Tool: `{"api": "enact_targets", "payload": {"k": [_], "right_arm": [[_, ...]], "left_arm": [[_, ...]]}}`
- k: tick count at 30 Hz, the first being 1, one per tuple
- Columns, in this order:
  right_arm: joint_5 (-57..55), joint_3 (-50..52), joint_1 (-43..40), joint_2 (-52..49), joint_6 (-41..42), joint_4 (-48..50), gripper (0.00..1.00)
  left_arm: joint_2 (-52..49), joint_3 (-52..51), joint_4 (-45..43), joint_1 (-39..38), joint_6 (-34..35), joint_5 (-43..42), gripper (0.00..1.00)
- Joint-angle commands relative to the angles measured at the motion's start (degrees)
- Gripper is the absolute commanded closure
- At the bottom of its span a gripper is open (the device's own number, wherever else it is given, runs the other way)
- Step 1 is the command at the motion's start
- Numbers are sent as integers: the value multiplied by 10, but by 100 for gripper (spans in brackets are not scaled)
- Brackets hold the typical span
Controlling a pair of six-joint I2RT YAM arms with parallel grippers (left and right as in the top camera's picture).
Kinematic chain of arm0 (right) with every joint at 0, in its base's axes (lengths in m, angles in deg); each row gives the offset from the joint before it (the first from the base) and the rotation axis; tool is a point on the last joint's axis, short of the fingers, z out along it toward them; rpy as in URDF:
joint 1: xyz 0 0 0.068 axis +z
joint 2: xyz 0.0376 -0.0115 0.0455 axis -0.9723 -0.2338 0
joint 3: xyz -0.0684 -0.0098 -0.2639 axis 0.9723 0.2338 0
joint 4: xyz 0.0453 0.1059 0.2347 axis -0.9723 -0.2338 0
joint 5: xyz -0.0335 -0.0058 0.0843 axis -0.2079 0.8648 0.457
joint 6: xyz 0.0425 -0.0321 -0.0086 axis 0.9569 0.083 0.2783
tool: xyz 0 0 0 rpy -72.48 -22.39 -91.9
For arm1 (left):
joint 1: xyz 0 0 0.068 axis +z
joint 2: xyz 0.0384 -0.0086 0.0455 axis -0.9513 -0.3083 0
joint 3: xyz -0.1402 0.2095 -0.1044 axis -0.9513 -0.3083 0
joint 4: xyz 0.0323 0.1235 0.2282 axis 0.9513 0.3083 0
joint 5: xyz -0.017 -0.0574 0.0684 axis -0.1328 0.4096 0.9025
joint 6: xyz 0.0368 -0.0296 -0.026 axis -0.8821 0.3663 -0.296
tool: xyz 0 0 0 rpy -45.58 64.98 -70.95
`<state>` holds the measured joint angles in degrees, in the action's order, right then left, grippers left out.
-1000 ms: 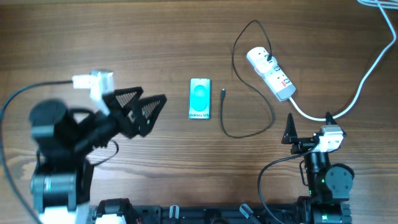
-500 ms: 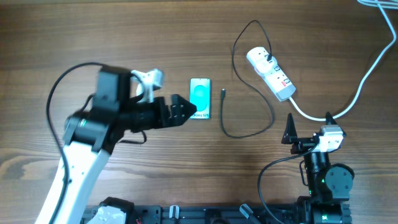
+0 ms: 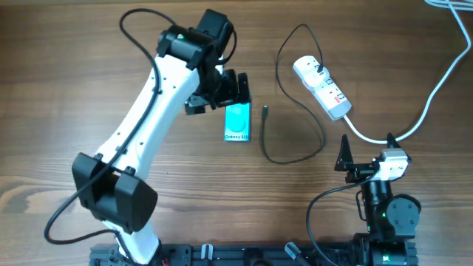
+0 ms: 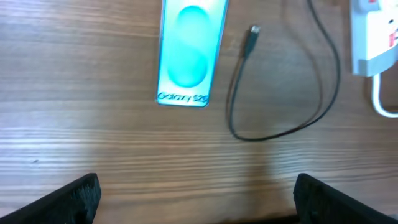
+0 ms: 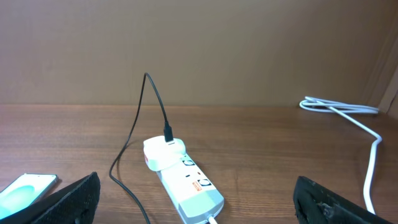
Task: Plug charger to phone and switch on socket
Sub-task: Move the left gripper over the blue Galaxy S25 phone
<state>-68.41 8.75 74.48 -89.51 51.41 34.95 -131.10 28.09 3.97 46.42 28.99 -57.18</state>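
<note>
At frame centre, on the brown wooden desk [image 3: 89,44]: flat teal-screened phone [image 3: 237,122]; thin black charger cable [image 3: 264,112], tip just right of it, not touching, plug in white oblong socket strip [image 3: 323,89], upper right; left gripper [image 4: 199,208], wide and empty, above phone, probably to steady it; right gripper [image 3: 346,157], wide, parked lower right.
</note>
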Motion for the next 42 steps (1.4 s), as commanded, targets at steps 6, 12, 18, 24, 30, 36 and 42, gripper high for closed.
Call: {"api": "enact_targets", "payload": {"k": [6, 12, 18, 24, 30, 36, 42], "right_arm": [[-7, 1, -3, 3, -10, 1, 0], [-7, 1, -3, 4, -10, 1, 0], [-7, 1, -3, 4, -10, 1, 0], [-7, 1, -3, 4, -10, 1, 0], [-7, 1, -3, 4, -10, 1, 0], [-7, 1, -3, 4, -10, 1, 0], [-7, 1, -3, 4, -10, 1, 0]], "left_arm": [[-15, 13, -57, -43, 26, 55, 0], [-31, 13, -59, -62, 26, 86, 0], [-49, 13, -89, -62, 26, 94, 0], [-103, 13, -87, -64, 21, 133, 0], [-143, 13, -106, -64, 20, 137, 0], [-173, 13, -118, -65, 20, 137, 0], [-182, 13, -127, -65, -7, 138, 0]]}}
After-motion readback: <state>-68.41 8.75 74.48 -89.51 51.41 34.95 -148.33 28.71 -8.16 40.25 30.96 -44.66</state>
